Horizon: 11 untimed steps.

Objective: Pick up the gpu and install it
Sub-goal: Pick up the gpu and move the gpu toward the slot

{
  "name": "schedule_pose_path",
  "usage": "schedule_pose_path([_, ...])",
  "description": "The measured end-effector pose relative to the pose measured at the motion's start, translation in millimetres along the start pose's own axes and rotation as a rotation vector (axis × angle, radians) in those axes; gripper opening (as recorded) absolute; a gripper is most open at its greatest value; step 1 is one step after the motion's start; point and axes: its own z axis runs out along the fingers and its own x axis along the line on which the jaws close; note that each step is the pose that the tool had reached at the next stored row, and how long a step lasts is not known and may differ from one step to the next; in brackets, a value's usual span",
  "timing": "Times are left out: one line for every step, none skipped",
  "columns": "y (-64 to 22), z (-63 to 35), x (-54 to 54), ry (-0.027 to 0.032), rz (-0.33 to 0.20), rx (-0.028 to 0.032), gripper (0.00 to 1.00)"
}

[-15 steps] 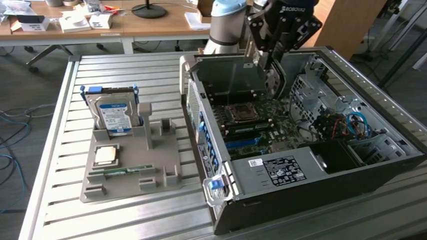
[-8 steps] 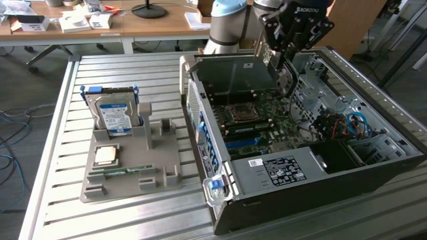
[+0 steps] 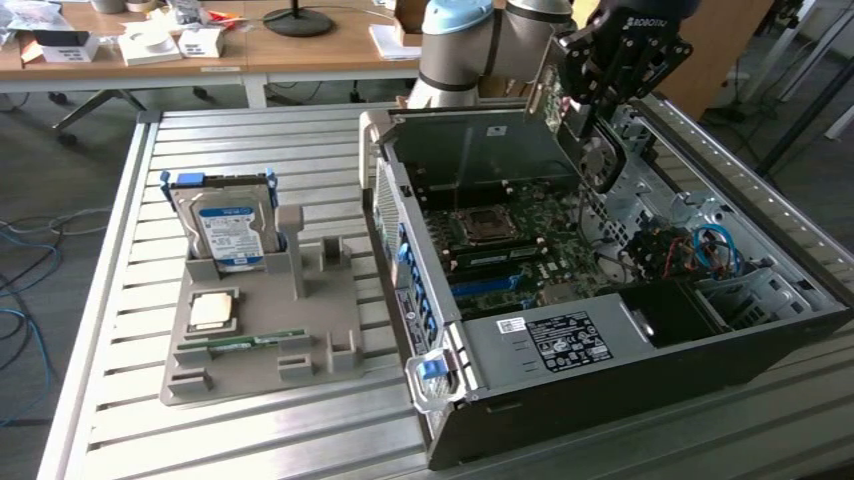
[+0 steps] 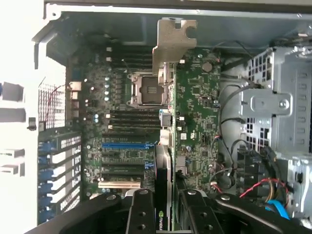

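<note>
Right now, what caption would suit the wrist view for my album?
The fingers grip the gpu edge-on over the motherboard inside the open computer case.

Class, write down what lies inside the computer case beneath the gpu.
Inside the case, the motherboard shows with its CPU socket, a blue slot and cables. The gripper holds the gpu edge-on above it, so the strip of board directly beneath the card is hidden.

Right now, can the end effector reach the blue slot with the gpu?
Probably yes: the end effector holds the gpu above the open case, and nothing lies across the blue slot; the cables sit away from it.
</note>
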Motion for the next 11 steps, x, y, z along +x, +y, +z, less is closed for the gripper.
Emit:
schedule_pose_path([0.0, 0.0, -0.2, 0.0004, -0.009, 0.0000, 0.26])
schedule_pose_path([0.0, 0.0, -0.2, 0.0005, -0.009, -0.0001, 0.26])
schedule_pose_path([0.0, 0.1, -0.2, 0.0005, -0.009, -0.0001, 0.26])
schedule_pose_path([0.0, 0.3, -0.6, 0.0004, -0.009, -0.0002, 0.26])
schedule_pose_path([0.0, 0.6, -1.5, 0.0004, -0.009, -0.0004, 0.26])
schedule_pose_path([-0.1, 0.9, -3.2, 0.0004, -0.009, -0.0004, 0.26])
schedule_pose_path([-0.2, 1.1, -5.6, 0.0005, -0.009, -0.0003, 0.26])
schedule_pose_path([-0.2, 1.2, -7.6, 0.0005, -0.009, -0.0002, 0.26])
schedule_pose_path([-0.2, 1.2, -8.5, 0.0006, -0.009, -0.0001, 0.26])
schedule_pose_path([-0.2, 1.3, -8.7, 0.0005, -0.009, -0.0004, 0.26])
schedule_pose_path([-0.2, 1.3, -9.1, 0.0005, -0.009, -0.0009, 0.26])
